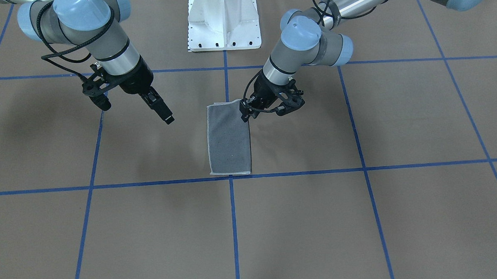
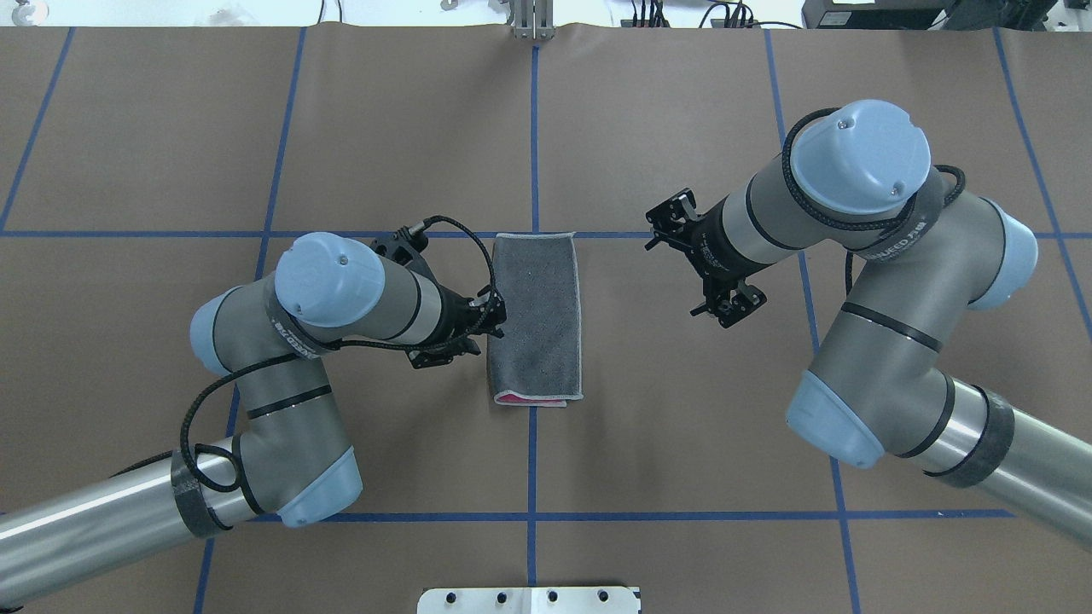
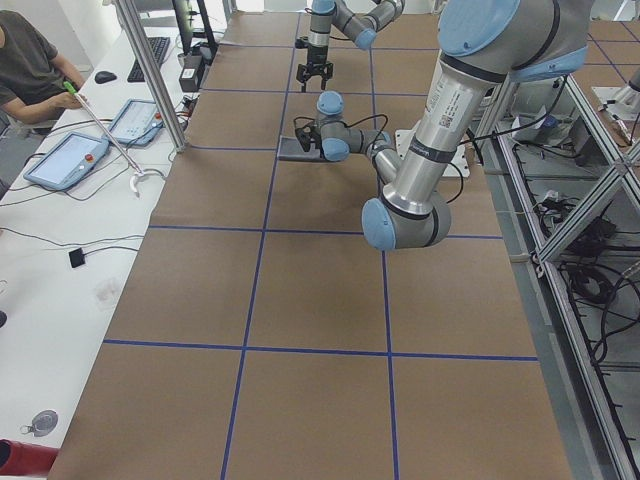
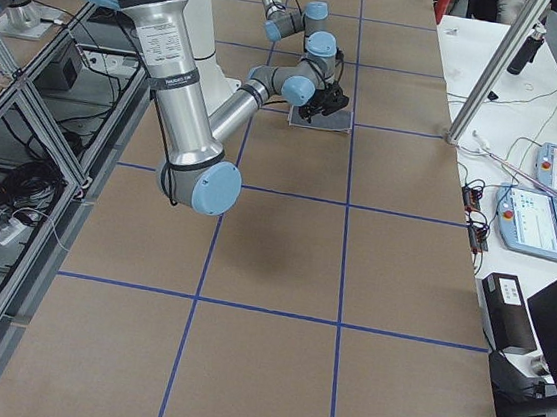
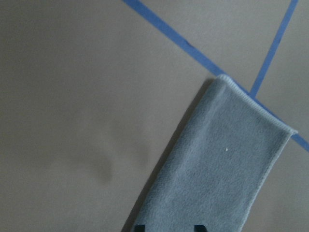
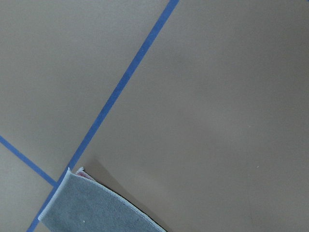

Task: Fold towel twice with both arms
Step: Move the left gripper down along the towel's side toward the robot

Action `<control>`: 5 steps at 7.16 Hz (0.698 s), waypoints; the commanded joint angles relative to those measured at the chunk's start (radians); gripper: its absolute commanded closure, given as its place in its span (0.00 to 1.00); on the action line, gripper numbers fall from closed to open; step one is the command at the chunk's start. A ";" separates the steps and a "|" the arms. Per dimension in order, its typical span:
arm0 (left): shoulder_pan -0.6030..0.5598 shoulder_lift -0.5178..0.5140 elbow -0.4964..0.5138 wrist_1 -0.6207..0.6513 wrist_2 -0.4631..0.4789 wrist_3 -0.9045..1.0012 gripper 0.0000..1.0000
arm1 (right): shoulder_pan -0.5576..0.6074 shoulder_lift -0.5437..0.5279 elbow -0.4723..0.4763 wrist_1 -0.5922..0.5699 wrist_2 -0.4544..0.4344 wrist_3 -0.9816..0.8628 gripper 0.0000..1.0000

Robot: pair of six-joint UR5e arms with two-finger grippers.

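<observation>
The towel (image 1: pixel 228 140) lies flat as a narrow strip near the table's middle, dark grey face up with pale edging. A sliver of pink shows at its near end in the overhead view (image 2: pixel 522 399). My left gripper (image 1: pixel 245 112) is low at the towel's left edge near the robot-side end (image 2: pixel 495 322). In the left wrist view its two fingertips (image 5: pixel 140 227) stand apart over the towel (image 5: pixel 227 169), so it is open. My right gripper (image 1: pixel 168 117) hangs open and empty above the bare table, well to the right of the towel (image 2: pixel 670 217). The right wrist view shows only a towel corner (image 6: pixel 91 208).
The white bolted pedestal (image 1: pixel 223 20) stands at the robot's side of the table. Blue tape lines (image 2: pixel 533 128) divide the brown table top. An operator (image 3: pixel 30 60) sits at a side bench with tablets (image 3: pixel 70 160), off the table.
</observation>
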 commanded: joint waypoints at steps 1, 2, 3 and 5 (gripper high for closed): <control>0.059 -0.004 -0.051 0.125 0.010 0.000 0.57 | 0.001 0.000 0.000 -0.001 0.000 0.001 0.00; 0.062 -0.006 -0.050 0.126 0.010 0.009 0.58 | 0.001 0.000 0.000 -0.001 0.000 0.001 0.00; 0.064 -0.018 -0.047 0.126 0.010 0.011 0.58 | 0.001 0.000 0.001 -0.001 0.002 0.001 0.00; 0.065 -0.020 -0.039 0.124 0.010 0.014 0.59 | 0.001 0.000 0.002 -0.001 0.000 0.001 0.00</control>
